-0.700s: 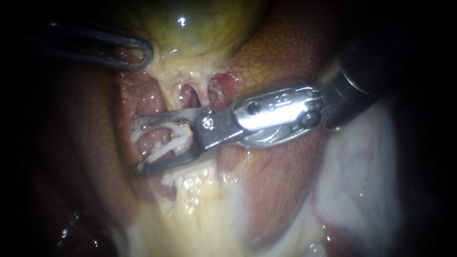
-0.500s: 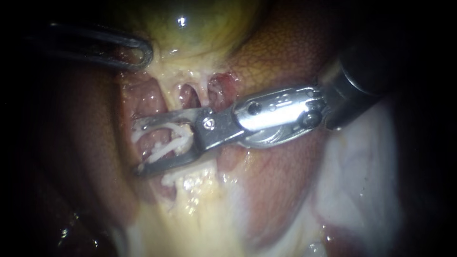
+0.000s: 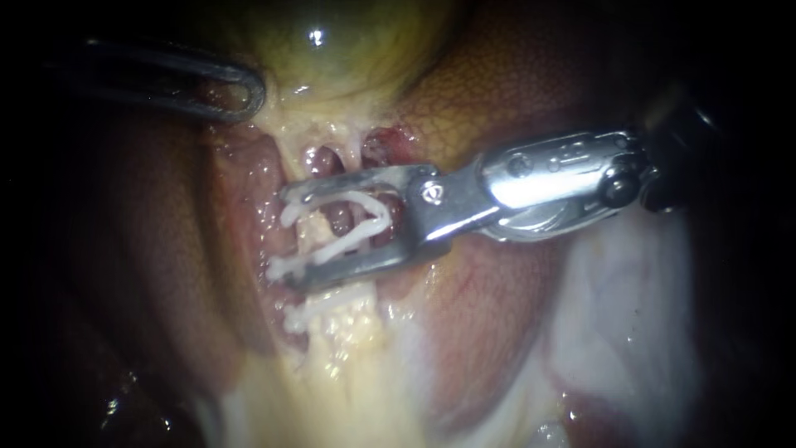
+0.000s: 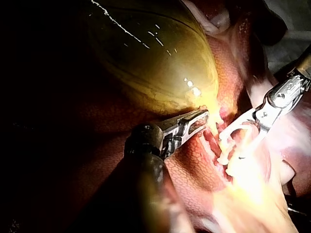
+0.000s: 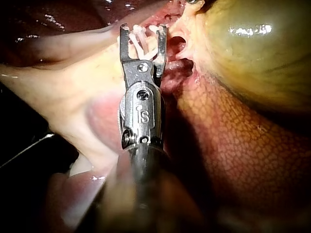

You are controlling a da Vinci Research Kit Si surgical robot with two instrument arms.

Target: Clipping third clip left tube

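My right instrument (image 3: 280,235) comes in from the right. Its two jaws stand apart, shut on a white clip (image 3: 352,236) that spreads as an open V between them. A pale yellow tube (image 3: 308,228) runs down from the gallbladder (image 3: 332,41) through the gap between the jaws, behind the clip. Just below the lower jaw, another white clip (image 3: 319,314) sits across the same strand. My left instrument (image 3: 240,91), dark, is shut on the gallbladder's lower edge at the upper left. In the right wrist view the clip (image 5: 141,41) shows between the jaws of my right instrument (image 5: 143,29).
Mottled liver (image 3: 497,91) lies above and behind the right instrument's shaft. Two dark red openings (image 3: 325,162) show in the tissue just above the jaws. Pale whitish tissue (image 3: 613,315) fills the lower right. In the left wrist view the gallbladder (image 4: 146,53) bulges beyond my left instrument (image 4: 199,119).
My right instrument has drawn back to the right and slightly up with the clip still in its jaws; its tips now sit beside the tube. The left instrument has held still.
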